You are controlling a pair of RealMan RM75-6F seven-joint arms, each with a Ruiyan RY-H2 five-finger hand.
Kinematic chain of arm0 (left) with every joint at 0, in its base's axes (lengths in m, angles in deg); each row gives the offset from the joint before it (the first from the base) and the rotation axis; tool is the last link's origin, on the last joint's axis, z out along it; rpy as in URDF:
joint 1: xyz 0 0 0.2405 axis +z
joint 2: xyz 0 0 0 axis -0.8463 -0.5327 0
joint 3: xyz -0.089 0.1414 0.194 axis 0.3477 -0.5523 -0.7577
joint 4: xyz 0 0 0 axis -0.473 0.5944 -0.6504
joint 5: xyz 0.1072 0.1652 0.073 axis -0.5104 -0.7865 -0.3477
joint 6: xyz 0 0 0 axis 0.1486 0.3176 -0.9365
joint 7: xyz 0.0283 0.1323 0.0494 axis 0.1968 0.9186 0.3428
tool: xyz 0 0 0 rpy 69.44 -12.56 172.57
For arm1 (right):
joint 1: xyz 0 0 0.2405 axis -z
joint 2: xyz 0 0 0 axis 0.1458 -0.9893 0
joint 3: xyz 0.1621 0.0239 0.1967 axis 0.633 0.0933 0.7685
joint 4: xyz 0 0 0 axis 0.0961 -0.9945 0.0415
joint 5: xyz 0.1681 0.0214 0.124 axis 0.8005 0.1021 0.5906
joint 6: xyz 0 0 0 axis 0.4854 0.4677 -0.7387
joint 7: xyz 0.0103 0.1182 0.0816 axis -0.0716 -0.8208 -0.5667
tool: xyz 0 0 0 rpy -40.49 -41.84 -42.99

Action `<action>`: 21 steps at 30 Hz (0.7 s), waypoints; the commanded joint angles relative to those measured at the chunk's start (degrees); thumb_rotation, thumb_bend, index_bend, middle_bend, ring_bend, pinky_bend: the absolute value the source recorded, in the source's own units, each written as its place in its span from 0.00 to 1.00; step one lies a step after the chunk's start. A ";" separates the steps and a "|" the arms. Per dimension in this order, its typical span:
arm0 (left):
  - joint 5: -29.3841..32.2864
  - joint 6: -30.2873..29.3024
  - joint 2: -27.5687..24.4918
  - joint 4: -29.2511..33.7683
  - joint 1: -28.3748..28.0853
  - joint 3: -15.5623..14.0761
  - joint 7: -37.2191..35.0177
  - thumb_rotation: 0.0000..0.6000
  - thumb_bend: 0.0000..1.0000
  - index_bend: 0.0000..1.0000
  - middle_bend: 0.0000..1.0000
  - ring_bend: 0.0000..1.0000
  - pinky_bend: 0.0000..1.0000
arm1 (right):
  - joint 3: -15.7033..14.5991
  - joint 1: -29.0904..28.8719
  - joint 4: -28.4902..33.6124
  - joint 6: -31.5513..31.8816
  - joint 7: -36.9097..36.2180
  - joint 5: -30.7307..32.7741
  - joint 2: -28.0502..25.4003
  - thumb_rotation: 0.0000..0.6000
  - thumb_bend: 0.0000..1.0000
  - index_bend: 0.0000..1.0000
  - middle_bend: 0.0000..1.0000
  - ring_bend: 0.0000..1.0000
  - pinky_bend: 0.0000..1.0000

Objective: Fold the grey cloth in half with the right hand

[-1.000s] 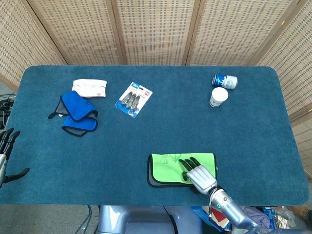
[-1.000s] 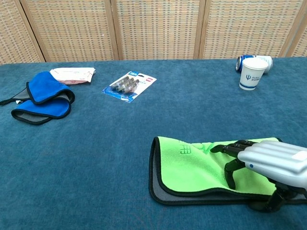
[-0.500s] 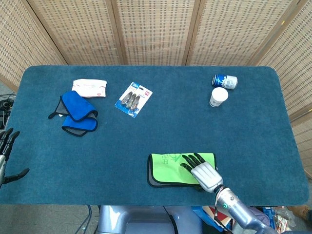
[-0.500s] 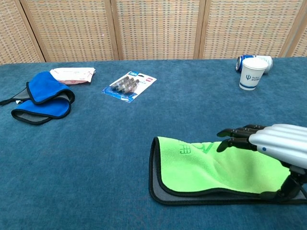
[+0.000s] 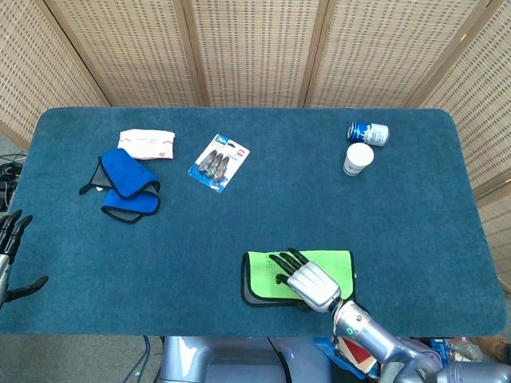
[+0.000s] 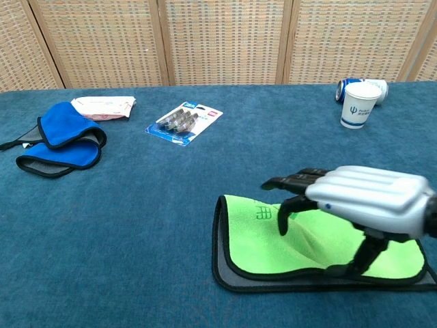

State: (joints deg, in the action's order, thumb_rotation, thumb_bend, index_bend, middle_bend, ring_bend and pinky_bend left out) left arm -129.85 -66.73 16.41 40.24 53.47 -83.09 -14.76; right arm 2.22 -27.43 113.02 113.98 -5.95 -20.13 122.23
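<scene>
The grey cloth lies folded near the table's front edge, its green side on top and a grey layer showing along the left and front edges. My right hand hovers flat over its middle, fingers spread and reaching left, nothing held; whether the palm touches the cloth is unclear. Only the dark fingers and part of the silver palm of my left hand show, at the far left edge of the head view, apart and empty, off the table.
A blue cloth and a white packet lie at the back left. A blister pack sits mid-back. A paper cup and a tipped can stand at the back right.
My right hand has slid left across the green cloth, from its right part to its middle. The cloth and left hand have not moved.
</scene>
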 commanded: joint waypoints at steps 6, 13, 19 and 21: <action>1.28 0.53 -0.17 -0.33 -0.15 0.51 -0.65 1.00 0.08 0.00 0.00 0.00 0.00 | 2.40 -3.56 -4.02 -4.83 5.42 4.24 7.20 1.00 0.27 0.38 0.00 0.00 0.00; 1.92 0.80 -0.27 -0.52 -0.20 0.73 -1.04 1.00 0.08 0.00 0.00 0.00 0.00 | 3.45 -5.07 -6.14 -5.66 10.17 8.30 10.63 1.00 0.27 0.38 0.00 0.00 0.00; 2.07 0.93 -0.36 -0.63 -0.24 0.82 -1.37 1.00 0.08 0.00 0.00 0.00 0.00 | 3.37 -5.25 -6.08 -4.75 11.71 9.80 10.99 1.00 0.27 0.39 0.00 0.00 0.00; 1.97 0.93 -0.38 -0.57 -0.26 0.79 -1.33 1.00 0.08 0.00 0.00 0.00 0.00 | 3.14 -5.26 -6.09 -4.50 12.05 9.85 10.97 1.00 0.27 0.39 0.00 0.00 0.00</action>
State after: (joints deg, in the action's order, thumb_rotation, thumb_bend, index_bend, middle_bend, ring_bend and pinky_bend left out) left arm -127.86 -65.80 16.03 39.65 53.22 -82.30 -16.11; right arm 5.45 -32.67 106.94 109.40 6.00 -10.28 133.20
